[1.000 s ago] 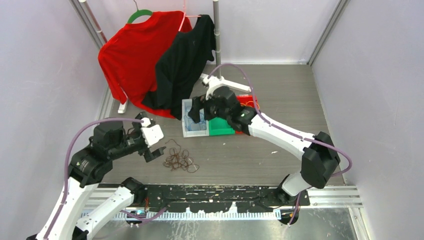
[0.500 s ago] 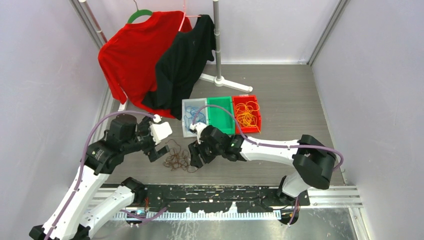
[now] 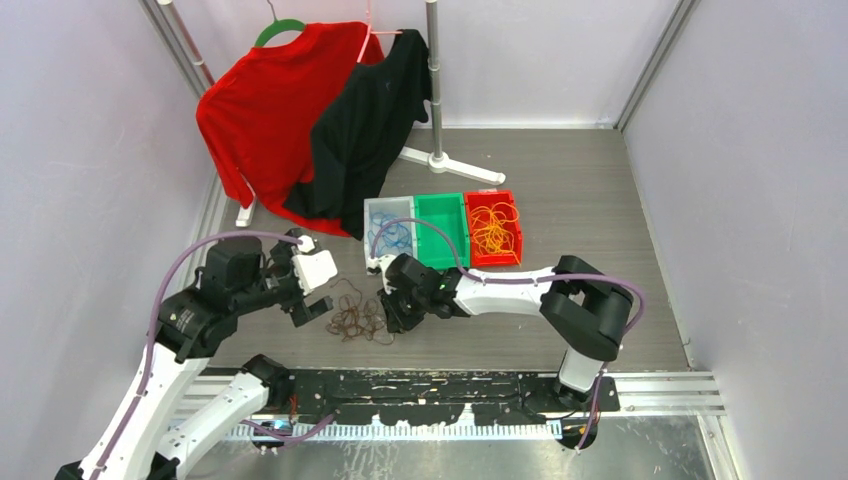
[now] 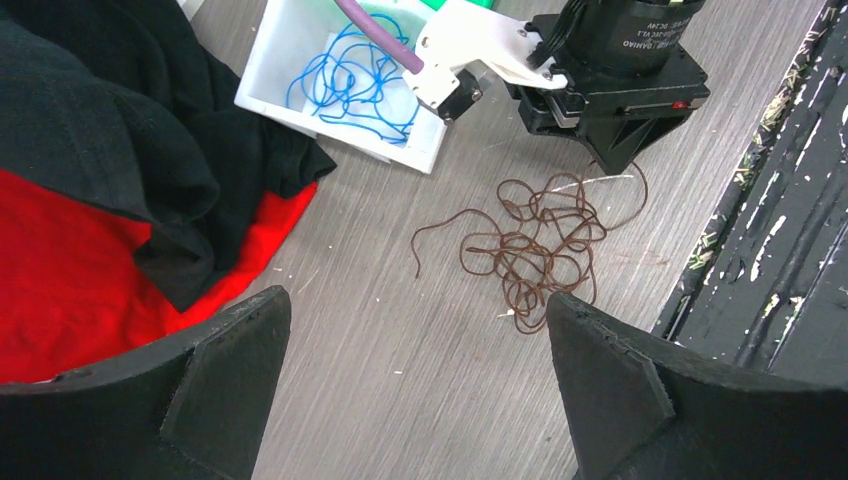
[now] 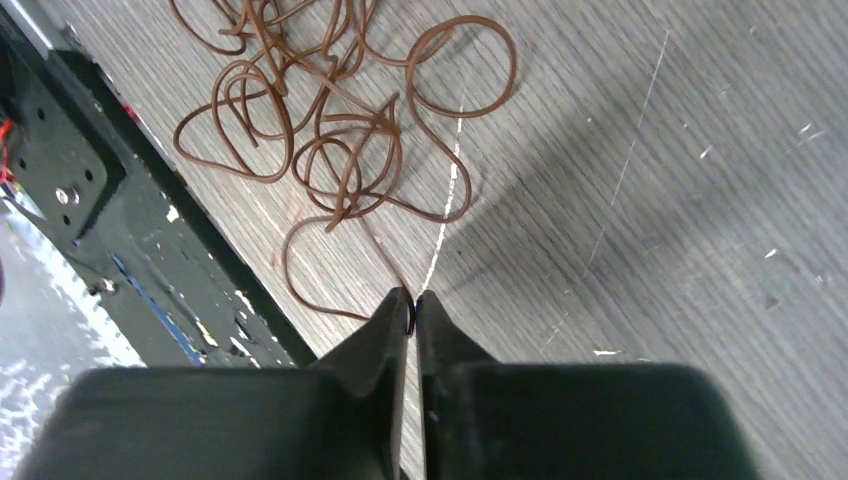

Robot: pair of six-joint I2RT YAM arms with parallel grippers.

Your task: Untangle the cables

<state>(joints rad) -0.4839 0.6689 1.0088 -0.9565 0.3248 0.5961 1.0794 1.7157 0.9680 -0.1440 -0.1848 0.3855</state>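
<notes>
Right now seeing brown cable (image 3: 358,320) heaped loose on table (image 3: 560,200), at 6 o'clock from white bin (image 3: 368,215) in top view. Got one long strand trailing off heap toward 3 o'clock.

Got right gripper (image 3: 392,312) down at heap's 3 o'clock edge, fingers closed to a sliver and pinching that trailing strand. Confirmed from wrist view: strand running straight in between fingertips (image 5: 390,320), rest of tangle lying at 11 o'clock from them.

Got left gripper (image 3: 315,305) at heap's 9 o'clock, just beside it, fingers (image 4: 230,350) spread wide, gripping nothing, not touching cable.

Seeing blue cable (image 3: 398,240) coiled inside white bin. Seeing orange cable (image 3: 492,232) bunched inside red bin (image 3: 518,230). Reading bins as one touching row: white, then green bin (image 3: 438,205) at its 3 o'clock, then red at 3 o'clock of green.

Also spotting red shirt (image 3: 260,120) and black shirt (image 3: 365,130) on hangers at 11 o'clock from bins, black hem reaching down just beside white bin's 9 o'clock side.
</notes>
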